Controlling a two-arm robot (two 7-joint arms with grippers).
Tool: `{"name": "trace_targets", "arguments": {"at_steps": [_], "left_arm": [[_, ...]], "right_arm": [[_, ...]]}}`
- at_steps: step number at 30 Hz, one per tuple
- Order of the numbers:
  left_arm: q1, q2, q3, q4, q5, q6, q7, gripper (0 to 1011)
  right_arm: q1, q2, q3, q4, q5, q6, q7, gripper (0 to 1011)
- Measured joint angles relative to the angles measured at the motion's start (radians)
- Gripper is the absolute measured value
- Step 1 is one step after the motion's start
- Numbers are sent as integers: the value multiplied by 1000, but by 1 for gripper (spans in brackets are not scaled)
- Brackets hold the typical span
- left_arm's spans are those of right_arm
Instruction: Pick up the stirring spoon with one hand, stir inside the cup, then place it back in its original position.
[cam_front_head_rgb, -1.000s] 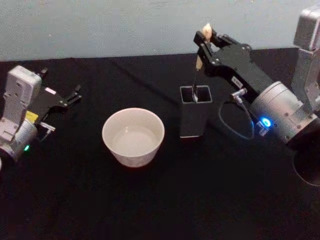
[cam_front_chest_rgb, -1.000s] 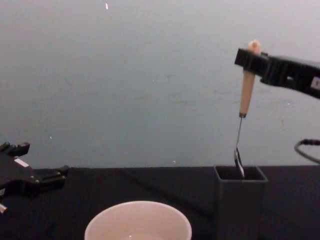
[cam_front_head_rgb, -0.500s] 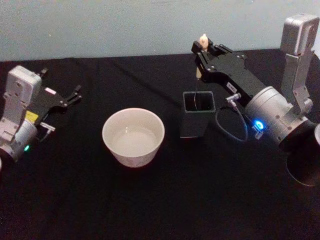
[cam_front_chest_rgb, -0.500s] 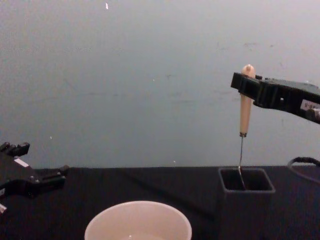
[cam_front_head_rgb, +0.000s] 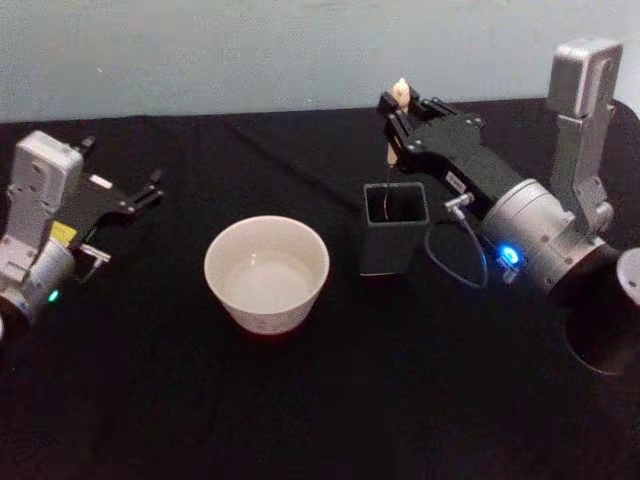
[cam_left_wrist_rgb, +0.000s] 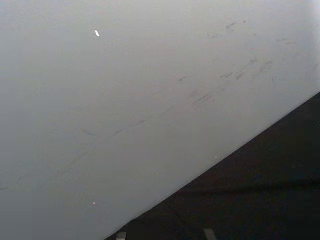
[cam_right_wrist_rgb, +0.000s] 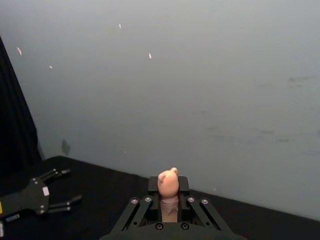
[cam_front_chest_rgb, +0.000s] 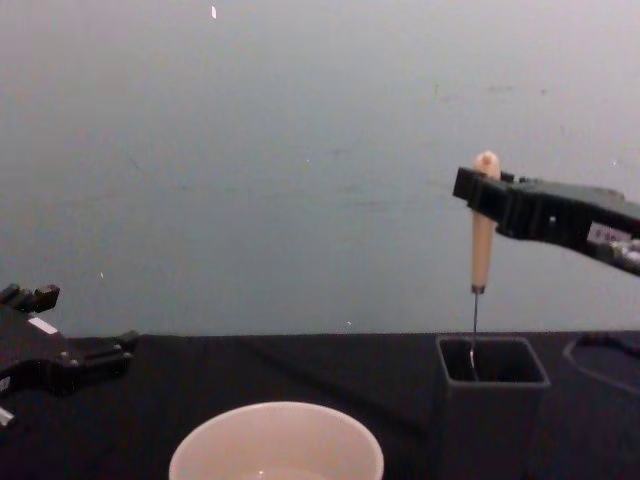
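On your black table (cam_front_head_rgb: 320, 400), the cup (cam_front_head_rgb: 266, 272) sits just left of the grey box holder (cam_front_head_rgb: 393, 232), the left gripper (cam_front_head_rgb: 155, 188) lies spread open far left of it, and directly above it the right gripper (cam_front_head_rgb: 397, 112) clamps the stirring spoon (cam_front_chest_rgb: 483, 250), shaft tip inside.

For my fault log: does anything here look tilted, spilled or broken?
Nothing stands out. The stirring spoon hangs upright in the right gripper, its shaft inside the upright dark grey holder. The cream cup stands level. The left gripper rests at left.
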Motion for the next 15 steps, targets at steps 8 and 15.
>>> {"name": "trace_targets", "arguments": {"at_steps": [8, 15], "left_arm": [[0, 0, 0, 0, 0, 0, 0, 1001], [0, 0, 0, 0, 0, 0, 0, 1001]], "right_arm": [[6, -18, -9, 52, -24, -36, 3, 223], [20, -43, -11, 97, -49, -55, -4, 223]]}}
